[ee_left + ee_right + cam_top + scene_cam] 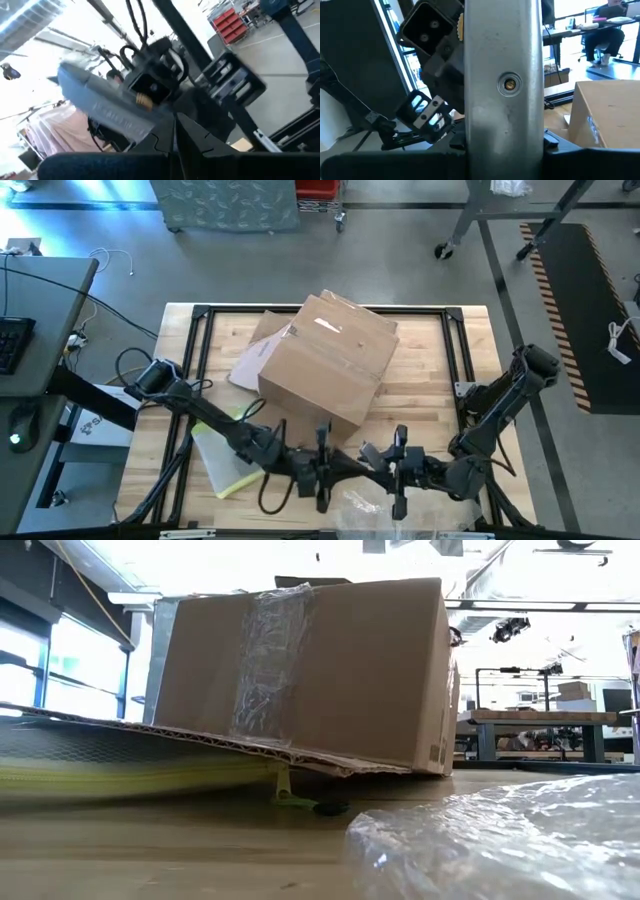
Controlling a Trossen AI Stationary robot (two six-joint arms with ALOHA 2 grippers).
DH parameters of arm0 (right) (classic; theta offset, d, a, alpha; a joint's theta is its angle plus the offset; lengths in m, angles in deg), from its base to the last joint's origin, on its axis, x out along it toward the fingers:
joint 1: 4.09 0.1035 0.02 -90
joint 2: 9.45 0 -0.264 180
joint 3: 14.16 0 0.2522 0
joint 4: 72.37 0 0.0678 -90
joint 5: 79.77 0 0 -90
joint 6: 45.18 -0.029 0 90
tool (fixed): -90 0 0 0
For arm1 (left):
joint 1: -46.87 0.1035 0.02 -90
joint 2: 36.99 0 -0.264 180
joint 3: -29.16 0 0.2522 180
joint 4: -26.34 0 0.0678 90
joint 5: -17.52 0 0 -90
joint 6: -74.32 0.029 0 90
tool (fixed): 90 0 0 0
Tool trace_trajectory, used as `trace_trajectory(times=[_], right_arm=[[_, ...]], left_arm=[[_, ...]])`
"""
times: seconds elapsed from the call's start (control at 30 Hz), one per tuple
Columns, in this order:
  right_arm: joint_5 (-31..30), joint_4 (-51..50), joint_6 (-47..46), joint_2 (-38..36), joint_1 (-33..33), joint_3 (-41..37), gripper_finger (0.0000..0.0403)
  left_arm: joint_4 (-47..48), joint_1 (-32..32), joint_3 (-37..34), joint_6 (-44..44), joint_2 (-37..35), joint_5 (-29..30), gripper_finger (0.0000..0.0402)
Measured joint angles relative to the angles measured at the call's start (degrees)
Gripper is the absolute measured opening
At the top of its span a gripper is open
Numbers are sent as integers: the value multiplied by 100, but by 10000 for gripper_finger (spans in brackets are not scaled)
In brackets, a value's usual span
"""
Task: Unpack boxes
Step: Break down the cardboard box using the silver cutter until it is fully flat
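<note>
Left gripper (pixel 322 467), jaws clenched on nothing visible, sits at the table's near edge facing the right gripper (pixel 398 470), whose jaws grasp a flat silver bar (pixel 502 85). Judgement: pass the bar w/o rushing, left re-opening before it takes hold. Cardboard box (pixel 325 368) rests mid-table, taped; contents can't be seen. Yellow-edged sleeve (pixel 228 460) lies beside it, plastic film (pixel 510 845) nr the front.

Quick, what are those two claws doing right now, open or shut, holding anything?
Left gripper: shut, nothing visibly held.
Right gripper: slightly open, holding a flat silver bar.
</note>
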Motion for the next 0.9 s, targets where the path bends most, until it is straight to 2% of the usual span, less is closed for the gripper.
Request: trace_trajectory(times=[0.33,0.43,0.7,0.9], right_arm=[[-308,-60,4,5,-66,0,79],[-317,-209,-128,7,-116,0,79],[-369,-292,-312,4,-202,-46,79],[-358,-407,-453,37,-206,-46,79]], left_arm=[[-84,6,51,59,37,235,0],[-85,88,51,-60,37,120,0],[-114,257,52,-92,37,321,0],[-84,260,51,334,37,607,0]])
